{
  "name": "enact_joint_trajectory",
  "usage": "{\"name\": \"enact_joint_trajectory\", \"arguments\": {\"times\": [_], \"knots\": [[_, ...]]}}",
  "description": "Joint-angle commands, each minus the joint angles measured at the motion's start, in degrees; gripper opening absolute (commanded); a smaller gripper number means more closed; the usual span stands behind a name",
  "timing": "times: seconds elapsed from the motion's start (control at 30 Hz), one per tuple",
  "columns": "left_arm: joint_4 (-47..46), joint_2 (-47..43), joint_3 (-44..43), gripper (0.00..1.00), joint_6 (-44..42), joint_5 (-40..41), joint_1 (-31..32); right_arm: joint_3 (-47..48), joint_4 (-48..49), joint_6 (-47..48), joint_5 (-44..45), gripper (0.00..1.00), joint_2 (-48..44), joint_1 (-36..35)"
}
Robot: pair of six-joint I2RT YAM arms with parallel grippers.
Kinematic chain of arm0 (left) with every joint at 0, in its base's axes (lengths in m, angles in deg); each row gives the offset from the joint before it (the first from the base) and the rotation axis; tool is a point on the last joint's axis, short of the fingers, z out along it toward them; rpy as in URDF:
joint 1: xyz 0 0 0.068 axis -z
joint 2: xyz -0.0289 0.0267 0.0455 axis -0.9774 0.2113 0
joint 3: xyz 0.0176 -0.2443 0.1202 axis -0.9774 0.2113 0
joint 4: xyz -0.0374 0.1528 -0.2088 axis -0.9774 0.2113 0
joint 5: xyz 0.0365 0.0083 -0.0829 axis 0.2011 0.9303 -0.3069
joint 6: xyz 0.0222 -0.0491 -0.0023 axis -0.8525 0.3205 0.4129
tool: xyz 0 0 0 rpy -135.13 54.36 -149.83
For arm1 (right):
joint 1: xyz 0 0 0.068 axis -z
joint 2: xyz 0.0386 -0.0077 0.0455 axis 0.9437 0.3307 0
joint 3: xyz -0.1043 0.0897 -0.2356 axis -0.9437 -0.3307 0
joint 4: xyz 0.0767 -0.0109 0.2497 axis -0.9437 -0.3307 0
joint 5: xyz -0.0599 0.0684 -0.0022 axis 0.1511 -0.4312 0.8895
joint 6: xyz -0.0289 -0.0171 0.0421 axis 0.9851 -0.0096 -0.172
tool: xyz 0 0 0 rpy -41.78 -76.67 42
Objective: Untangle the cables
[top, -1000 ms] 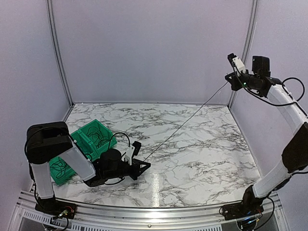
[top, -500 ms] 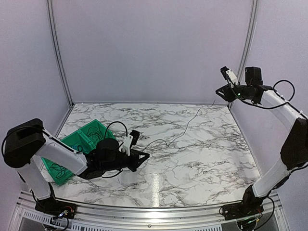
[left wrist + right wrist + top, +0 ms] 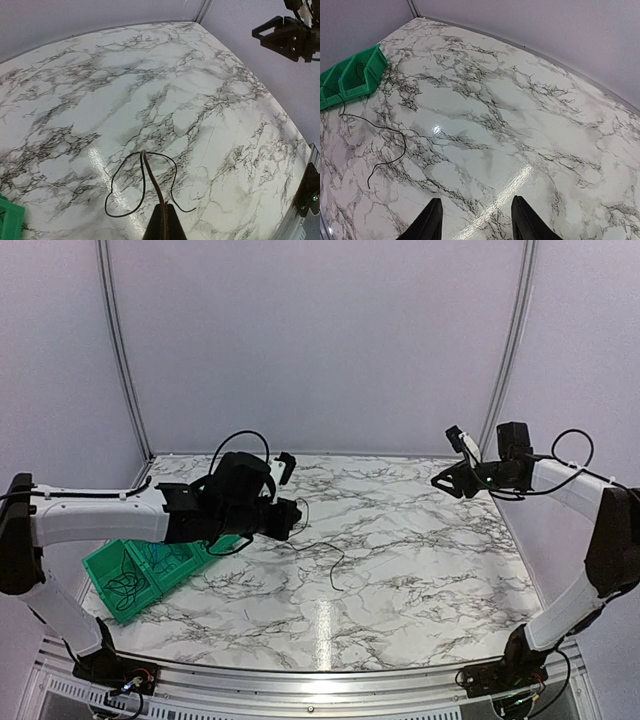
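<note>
1. Left gripper (image 3: 292, 514): jaws pinched together on one end of a thin black cable (image 3: 151, 180). It is held above the white marble-pattern tabletop (image 3: 420, 560), left of centre.
2. From the closed fingertips the cable drops to the tabletop. In the left wrist view it lies slack in two loose loops side by side. The free end trails off toward the near side in the top view.
3. The cable lies near the table's middle, just right of the green plastic bins (image 3: 100, 570) and apart from them.
4. The bins sit side by side at the left edge, under the left arm. The near bin holds a tangle of thin black wires (image 3: 125, 585). The contents of the far bin are mostly hidden by the arm.
5. Right gripper (image 3: 476, 200): jaws spread apart with nothing between them. It is raised over the far right corner, well apart from the cable.
</note>
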Motion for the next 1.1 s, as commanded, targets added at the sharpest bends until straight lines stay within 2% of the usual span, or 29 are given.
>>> {"name": "enact_joint_trajectory", "arguments": {"times": [0.0, 0.23, 0.5, 0.63, 0.87, 1.07], "knots": [[14.37, -5.34, -5.08, 0.0, -1.75, 9.59, -1.25, -4.09, 6.18, 1.31, -4.28, 0.48, -2.58, 0.23], [20.69, -10.42, -10.84, 0.0, -3.37, 11.19, -4.95, -6.73, 7.31, 4.04, -4.88, 0.48, -2.7, 0.23], [35.02, -10.27, -23.09, 0.0, -1.73, 15.03, -10.05, -6.9, 6.47, 5.88, -5.77, 0.48, -1.11, 0.23], [38.46, -10.84, -26.74, 0.0, -1.72, 18.83, -12.58, -6.41, 5.32, 6.61, -6.49, 0.48, 0.11, 0.23], [43.16, -9.78, -32.51, 0.0, -7.26, 23.23, -18.12, -6.06, 4.28, 7.58, -6.76, 0.48, 0.97, 0.22], [44.52, -8.75, -34.18, 0.0, -11.17, 27.27, -22.01, -6.0, 4.1, 7.73, -6.66, 0.48, 1.43, 0.18]]}}
